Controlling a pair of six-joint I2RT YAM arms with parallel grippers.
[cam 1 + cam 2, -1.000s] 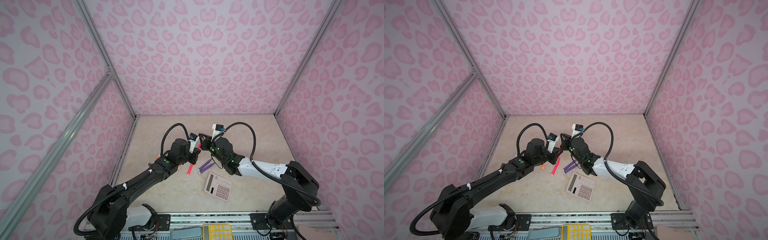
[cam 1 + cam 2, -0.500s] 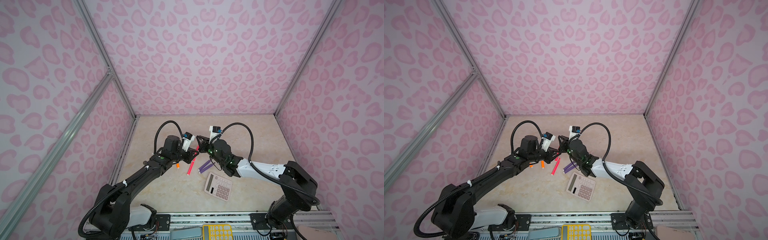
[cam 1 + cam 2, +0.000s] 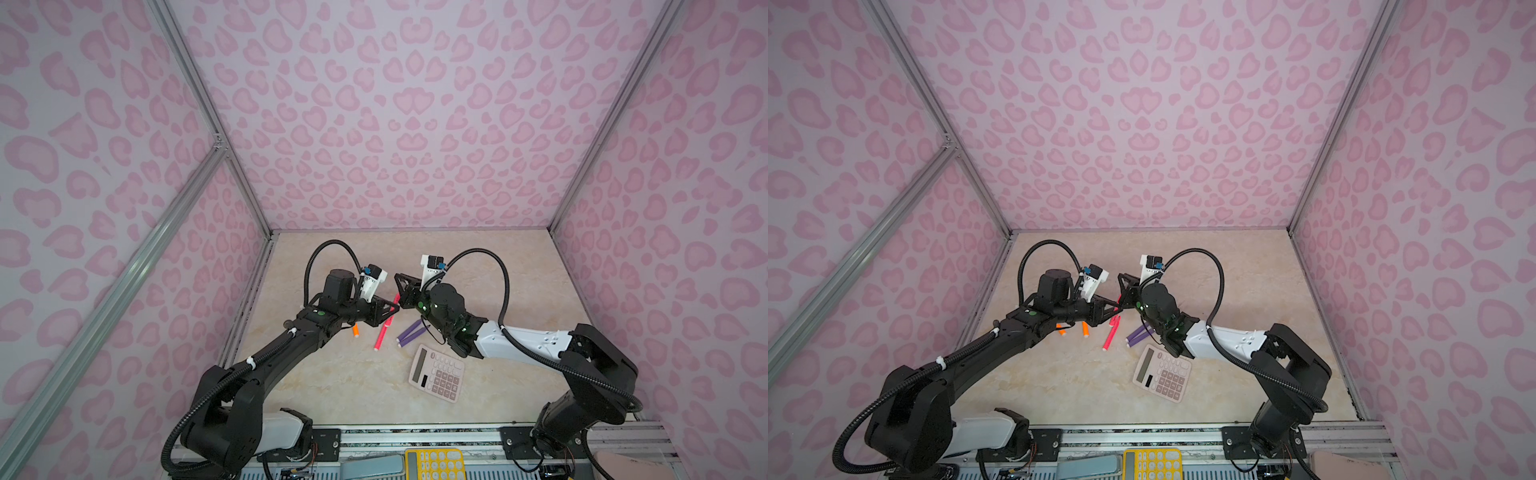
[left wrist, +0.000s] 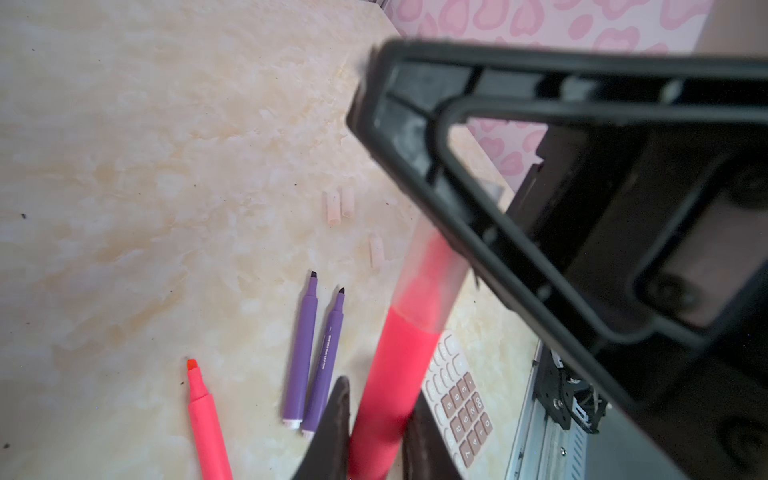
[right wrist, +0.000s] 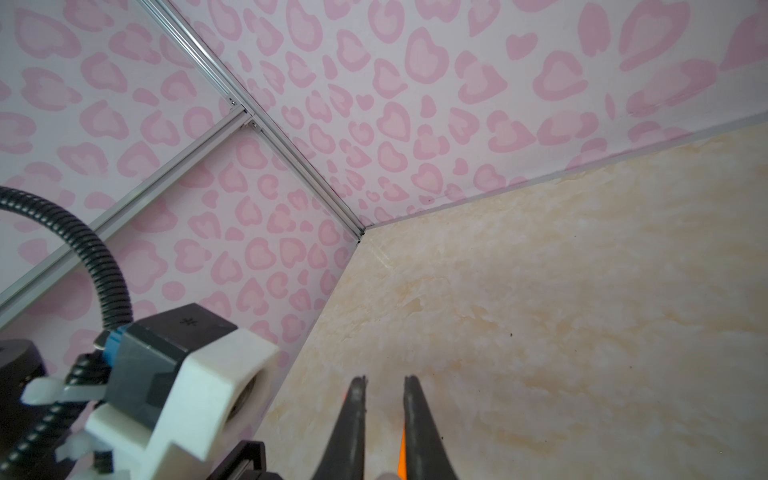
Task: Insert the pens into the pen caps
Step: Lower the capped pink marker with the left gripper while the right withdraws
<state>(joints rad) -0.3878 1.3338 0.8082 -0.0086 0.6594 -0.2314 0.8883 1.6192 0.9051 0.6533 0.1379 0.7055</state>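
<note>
The cream marbled tabletop (image 3: 519,291) bears two purple pens (image 3: 409,332) side by side, a pink-red pen (image 3: 381,337) near them, two orange pens (image 3: 1085,329), a pinkish calculator (image 3: 436,374), and seemingly three clear caps (image 4: 332,208).

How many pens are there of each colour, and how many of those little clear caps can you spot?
Orange pens: 2
Pink-red pens: 2 (one lying loose, one in the left jaws)
Purple pens: 2
Clear caps: 4 (three loose, one over the held pen's tip)
Total: 10

Robot lab cell: pink-patterned walls (image 3: 407,124), aluminium frame (image 3: 194,87)
</note>
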